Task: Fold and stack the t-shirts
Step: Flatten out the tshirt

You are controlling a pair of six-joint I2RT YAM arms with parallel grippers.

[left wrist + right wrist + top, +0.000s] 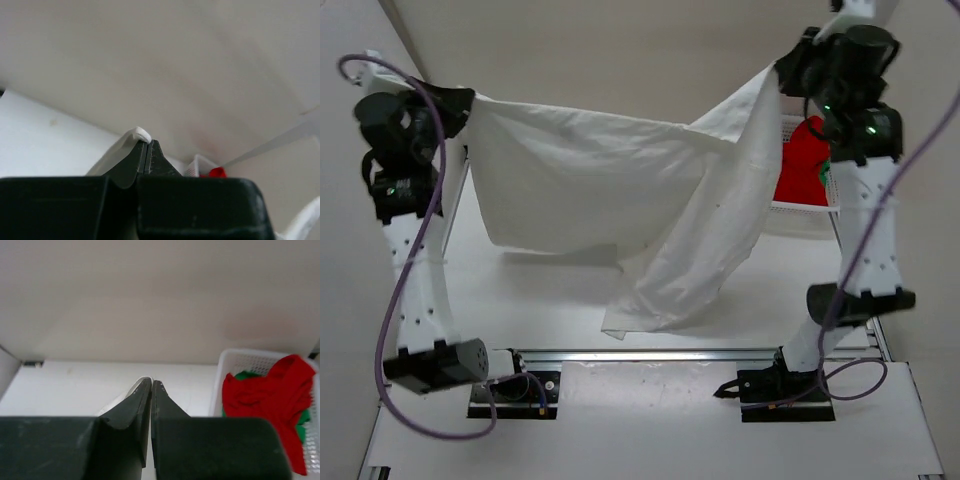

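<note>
The left jaws and right jaws are both clamped on the white t-shirt (pixel 590 180)! It hangs over the desk (pixel 540 290), long axis stretched side to side between them, sagging lowest near the middle.

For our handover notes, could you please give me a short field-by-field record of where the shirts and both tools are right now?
white t-shirt: lifted and spread between both tools, lower part hanging toward the table
left tool: shut on one end of the white t-shirt
right tool: shut on the other end
red t-shirt: crumpled in the basket
green t-shirt: in the basket, mostly under the red t-shirt
folded stack: none visible
</note>
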